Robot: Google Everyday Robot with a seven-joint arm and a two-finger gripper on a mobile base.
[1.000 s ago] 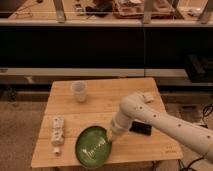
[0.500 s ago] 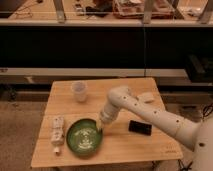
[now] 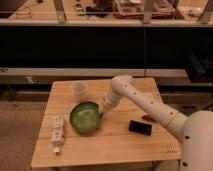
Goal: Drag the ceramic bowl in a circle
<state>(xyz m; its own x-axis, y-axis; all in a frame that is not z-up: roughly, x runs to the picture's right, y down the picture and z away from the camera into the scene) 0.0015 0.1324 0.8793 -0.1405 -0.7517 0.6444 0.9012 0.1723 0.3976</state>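
Desk (image 3: 120,145) of pale wooden planks, seen from above and in front, its near edge low in the view. Nearest the viewer on the desk's left side lies a small white boxy object (image 3: 58,132), long and narrow, details too blurred to tell. To the right, at about the same depth, a flat black rectangular object (image 3: 140,127) lies on the planks, close to a reddish-brown object just behind it.

Behind these, left of the desk's centre, sits the wide, shallow, glossy green ceramic bowl (image 3: 85,117) with pale speckled marks inside; it stands upright on the desk surface. The white robot arm (image 3: 150,106) enters from the lower right, runs diagonally over the desk and bends down at its wrist, so that the pincer (image 3: 105,107) meets the bowl at its right-hand rim. The pincer is fully closed; the contact point is partly hidden by the wrist, so whether it pinches the rim or merely presses on it cannot be told.

Farther back, just beyond the bowl and to its left, a small translucent white cup (image 3: 79,89) stands upright, near the bowl but not touching it. Beyond the desk runs a dark counter front with shelving above (image 3: 100,20).
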